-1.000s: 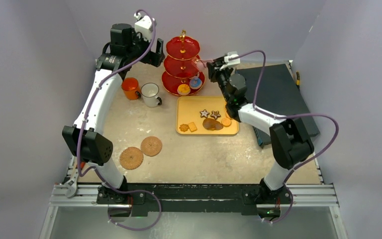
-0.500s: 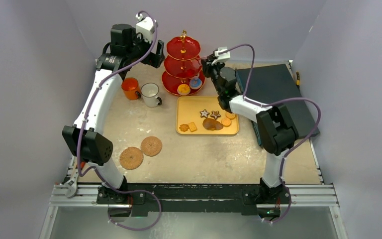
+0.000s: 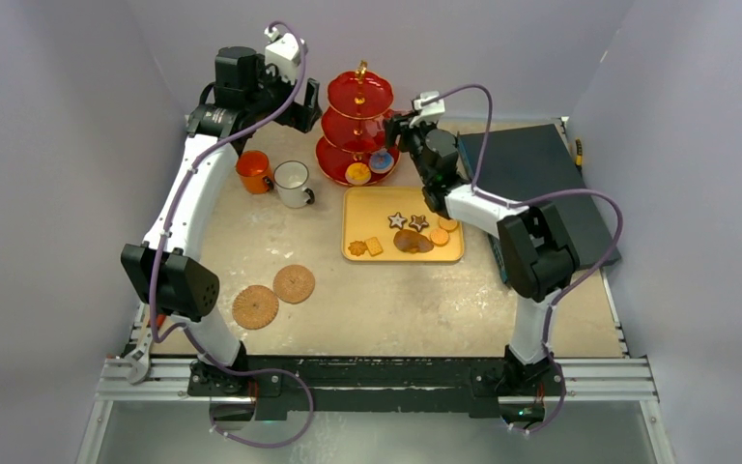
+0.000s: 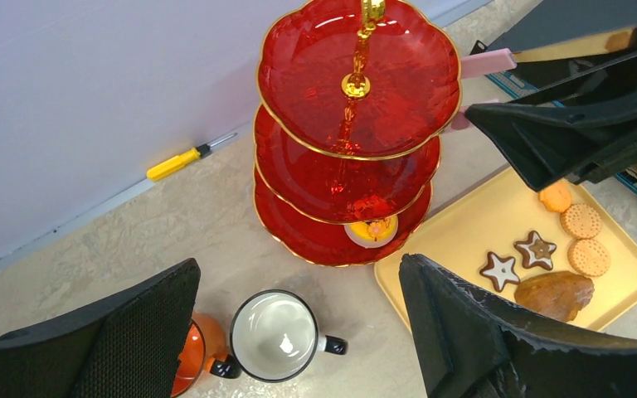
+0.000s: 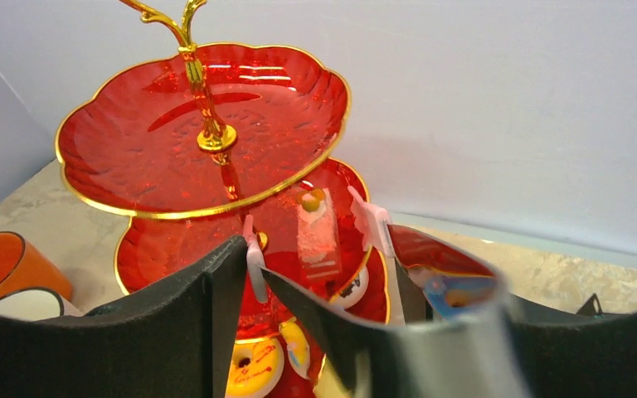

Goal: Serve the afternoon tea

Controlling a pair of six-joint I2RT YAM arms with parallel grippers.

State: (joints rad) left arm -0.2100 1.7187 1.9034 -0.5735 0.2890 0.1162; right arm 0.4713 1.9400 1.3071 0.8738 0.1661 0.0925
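The red three-tier stand [image 3: 358,124] with a gold handle stands at the back; it also shows in the left wrist view [image 4: 357,83] and the right wrist view [image 5: 199,124]. My right gripper [image 3: 408,126] [image 5: 315,298] is opening around the metal tongs [image 5: 456,332]. Their pink tips [image 5: 253,257] stand apart on either side of a pink cake slice [image 5: 315,228] on the middle tier. A yellow doughnut [image 3: 356,174] and a blue pastry [image 3: 380,161] lie on the bottom tier. My left gripper [image 3: 293,101] [image 4: 299,269] is open and empty, high above the white mug [image 4: 276,334] and orange mug [image 4: 187,373].
The flat yellow tray [image 3: 367,208] in front of the stand holds star biscuits [image 3: 398,220], round biscuits and a brown pastry [image 3: 412,241]. Two woven coasters [image 3: 255,306] lie front left. A dark box [image 3: 531,184] sits at the right. A yellow screwdriver [image 4: 187,157] lies by the back wall.
My right gripper has moved left with the tongs to the stand's middle tier. The stand has shifted slightly right. The left arm has barely moved.
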